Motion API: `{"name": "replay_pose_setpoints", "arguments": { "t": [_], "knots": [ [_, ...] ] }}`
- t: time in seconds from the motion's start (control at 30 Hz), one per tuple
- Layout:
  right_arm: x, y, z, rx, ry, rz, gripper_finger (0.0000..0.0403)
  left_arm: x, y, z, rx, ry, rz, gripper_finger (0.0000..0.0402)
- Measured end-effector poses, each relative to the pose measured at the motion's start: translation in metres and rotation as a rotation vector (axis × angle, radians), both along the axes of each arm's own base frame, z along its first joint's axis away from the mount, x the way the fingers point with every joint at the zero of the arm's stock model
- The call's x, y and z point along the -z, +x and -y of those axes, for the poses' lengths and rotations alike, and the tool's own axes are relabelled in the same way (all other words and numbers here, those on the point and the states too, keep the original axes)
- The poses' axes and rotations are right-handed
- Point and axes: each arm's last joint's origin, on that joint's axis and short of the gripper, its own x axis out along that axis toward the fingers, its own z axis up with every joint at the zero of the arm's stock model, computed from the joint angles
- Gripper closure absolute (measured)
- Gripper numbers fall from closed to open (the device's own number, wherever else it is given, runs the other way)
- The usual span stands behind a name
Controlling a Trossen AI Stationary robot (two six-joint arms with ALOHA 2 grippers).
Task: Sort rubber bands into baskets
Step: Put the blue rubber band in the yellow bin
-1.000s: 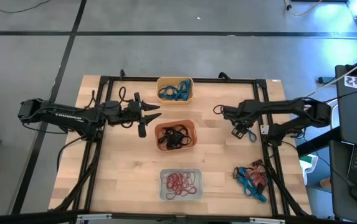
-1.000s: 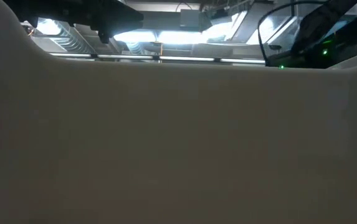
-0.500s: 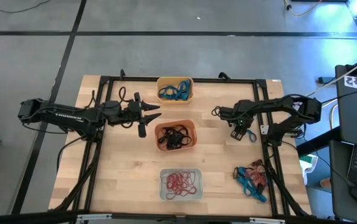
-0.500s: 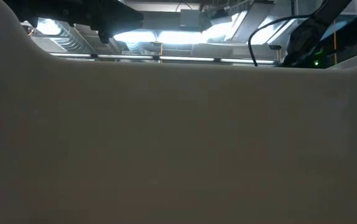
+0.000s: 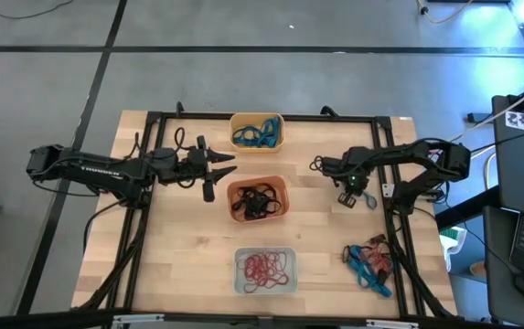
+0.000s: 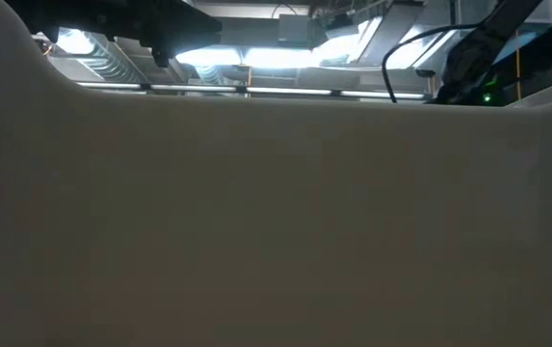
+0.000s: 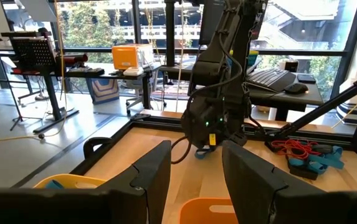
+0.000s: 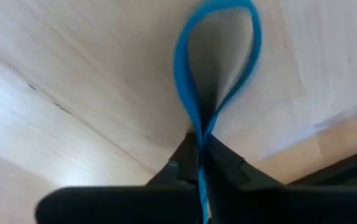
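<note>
Three baskets stand in a row down the table's middle: a yellow one [image 5: 256, 132] holding blue rubber bands, a red-orange one [image 5: 258, 199] holding black ones, and a whitish one [image 5: 265, 270] holding red ones. A loose pile of rubber bands [image 5: 369, 261] lies near the right front. My right gripper [image 5: 360, 194] is over the table right of the red-orange basket, shut on a blue rubber band [image 8: 215, 56]. My left gripper [image 5: 218, 170] hovers open just left of the red-orange basket, with nothing between its fingers [image 7: 197, 180]. My right gripper pinches the blue band between its two fingers at one end of the loop [image 8: 198, 140], where the two strands cross. The rest of the loop reaches out past the fingertips over the wooden table top and casts a shadow on it.
A black frame [image 5: 262, 117] runs round the table top. The low view is almost wholly blocked by a pale wall [image 6: 276, 222] close to the camera. In the left wrist view, desks and windows show beyond the table.
My right gripper has shifted slightly down to the blue band, and that arm's elbow has swung toward the far edge.
</note>
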Motion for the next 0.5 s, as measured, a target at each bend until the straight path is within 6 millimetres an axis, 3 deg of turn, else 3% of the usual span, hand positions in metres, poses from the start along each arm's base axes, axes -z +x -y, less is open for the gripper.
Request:
{"name": "replay_pose_setpoints", "arguments": {
  "t": [0.5],
  "knots": [
    [-0.041,0.034,0.013,-0.058,-0.08,0.129,0.0396,0.0,0.0,0.0,0.0,0.001,0.0,0.026]
  ]
}}
